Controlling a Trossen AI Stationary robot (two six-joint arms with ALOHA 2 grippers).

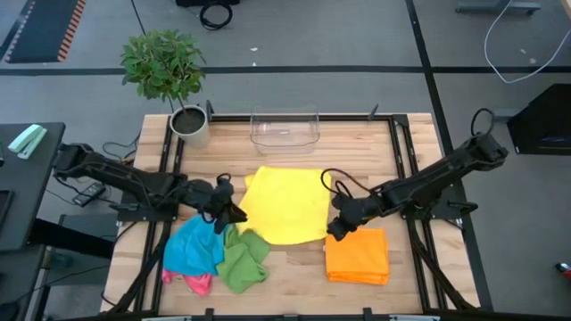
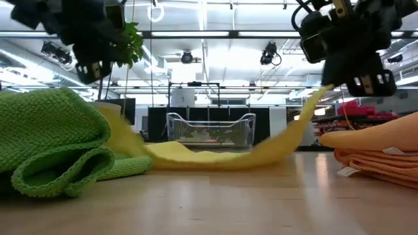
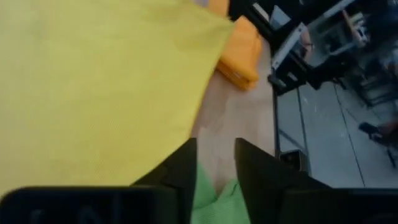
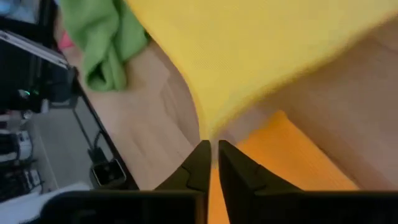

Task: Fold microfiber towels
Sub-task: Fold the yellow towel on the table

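A yellow towel [image 1: 285,205] lies spread in the middle of the table. Its middle [image 2: 209,156] rests on the wood, and its right side rises toward my right gripper [image 1: 335,229], which is shut on it. My left gripper [image 1: 235,216] is open at the towel's near left edge. Only bare table and green cloth show between its fingers [image 3: 214,165]. A crumpled green towel [image 1: 243,260], a blue towel [image 1: 191,248] and a pink towel [image 1: 198,283] lie at the near left. A folded orange stack [image 1: 357,255] lies at the near right. My right gripper pinches the yellow towel's near right corner [image 4: 208,129] between its two fingers. The corner is lifted clear of the table. From it the cloth runs down in a slack curve [image 2: 294,134] to the part that lies on the table.
A clear plastic bin [image 1: 285,127] stands at the far middle edge. A potted plant [image 1: 183,116] stands at the far left corner. The orange stack lies right below my right gripper. Bare wood shows at the near middle [image 1: 299,276].
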